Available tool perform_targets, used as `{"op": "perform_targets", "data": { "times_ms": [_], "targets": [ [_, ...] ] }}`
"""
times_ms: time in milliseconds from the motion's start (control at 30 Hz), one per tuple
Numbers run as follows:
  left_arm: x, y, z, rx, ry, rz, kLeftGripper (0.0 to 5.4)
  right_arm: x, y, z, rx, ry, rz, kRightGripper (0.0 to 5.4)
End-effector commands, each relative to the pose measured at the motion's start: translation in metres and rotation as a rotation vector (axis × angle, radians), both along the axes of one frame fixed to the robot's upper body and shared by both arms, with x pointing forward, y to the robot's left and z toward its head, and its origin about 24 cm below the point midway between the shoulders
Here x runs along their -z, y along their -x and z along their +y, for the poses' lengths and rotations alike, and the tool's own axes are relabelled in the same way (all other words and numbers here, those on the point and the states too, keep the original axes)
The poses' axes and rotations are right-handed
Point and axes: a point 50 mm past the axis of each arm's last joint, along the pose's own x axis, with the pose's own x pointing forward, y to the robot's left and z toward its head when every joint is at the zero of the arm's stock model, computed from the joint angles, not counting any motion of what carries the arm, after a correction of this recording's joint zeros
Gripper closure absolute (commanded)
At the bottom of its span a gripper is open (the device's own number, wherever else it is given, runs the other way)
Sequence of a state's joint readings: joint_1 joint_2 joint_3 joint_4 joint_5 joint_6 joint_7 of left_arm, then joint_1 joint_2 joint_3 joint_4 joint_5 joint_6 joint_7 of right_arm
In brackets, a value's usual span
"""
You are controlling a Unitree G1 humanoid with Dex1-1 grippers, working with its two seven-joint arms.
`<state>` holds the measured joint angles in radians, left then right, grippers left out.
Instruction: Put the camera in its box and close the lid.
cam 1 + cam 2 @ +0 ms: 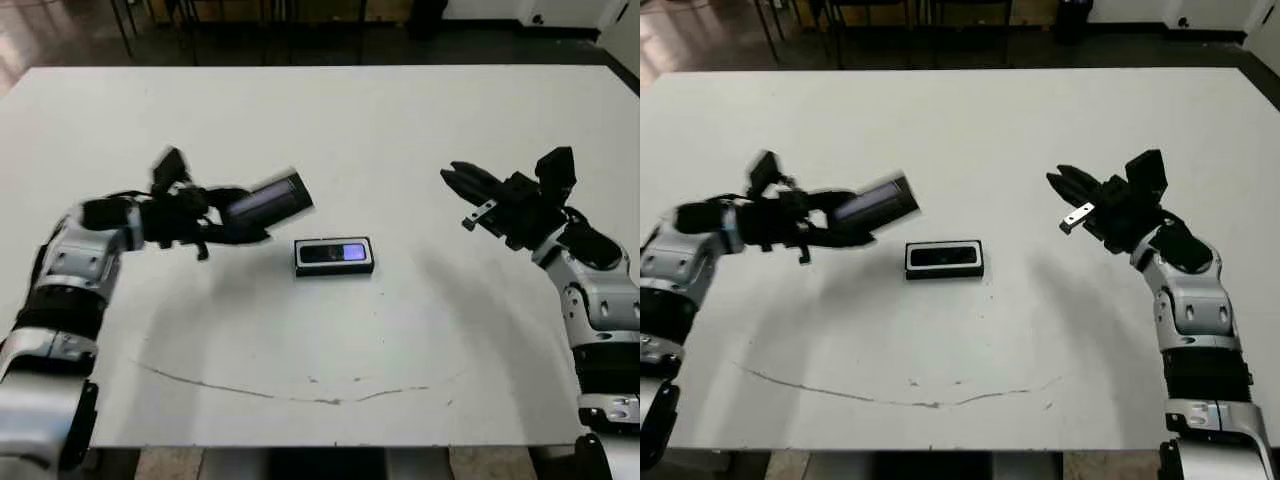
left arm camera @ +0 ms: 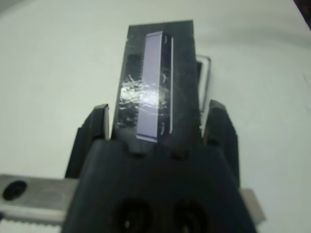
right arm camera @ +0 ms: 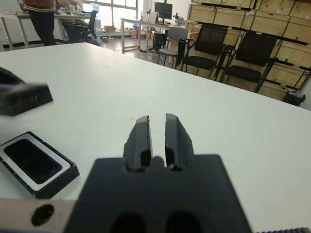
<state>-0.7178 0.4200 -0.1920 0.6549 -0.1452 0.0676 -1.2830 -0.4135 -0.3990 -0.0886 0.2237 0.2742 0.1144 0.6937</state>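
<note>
Left end effector [image 1: 235, 215] pinches the lid [image 1: 268, 199], a flat black cover with a pale stripe, above the tabletop [image 1: 330, 120] beside the box [image 1: 334, 256]. The glossy bluish camera [image 1: 336, 252] lies inside. Right end effector [image 1: 462, 184]: fingers nearly together, empty.

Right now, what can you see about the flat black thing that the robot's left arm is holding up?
The flat black rectangular lid has a pale greyish-purple stripe running along its face and looks shiny and scuffed. The left pincer grips it by one end between its two fingers, holding it tilted in the air. It hangs beside the shallow white-lined black box, not touching it.
</note>
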Motion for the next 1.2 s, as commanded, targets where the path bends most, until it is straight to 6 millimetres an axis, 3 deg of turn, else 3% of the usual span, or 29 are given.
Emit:
{"op": "perform_targets", "data": {
  "times_ms": [33,400,733,1200],
  "targets": [
    [0.008,-0.003,-0.007,0.052,-0.1,0.077,3.82,0.007,0.002,-0.004,0.008,0.009,0.032,5.4],
    [0.023,-0.006,-0.012,0.117,-0.142,0.182,3.82,0.008,0.004,-0.001,-0.007,-0.002,0.045,5.4],
    [0.03,-0.004,-0.016,0.151,-0.177,0.158,3.82,0.008,0.005,0.0,-0.011,-0.001,0.048,5.4],
    [0.044,0.007,-0.058,0.169,-0.177,0.081,3.82,0.007,0.007,0.0,-0.005,-0.005,0.047,5.4]
  ]
}}
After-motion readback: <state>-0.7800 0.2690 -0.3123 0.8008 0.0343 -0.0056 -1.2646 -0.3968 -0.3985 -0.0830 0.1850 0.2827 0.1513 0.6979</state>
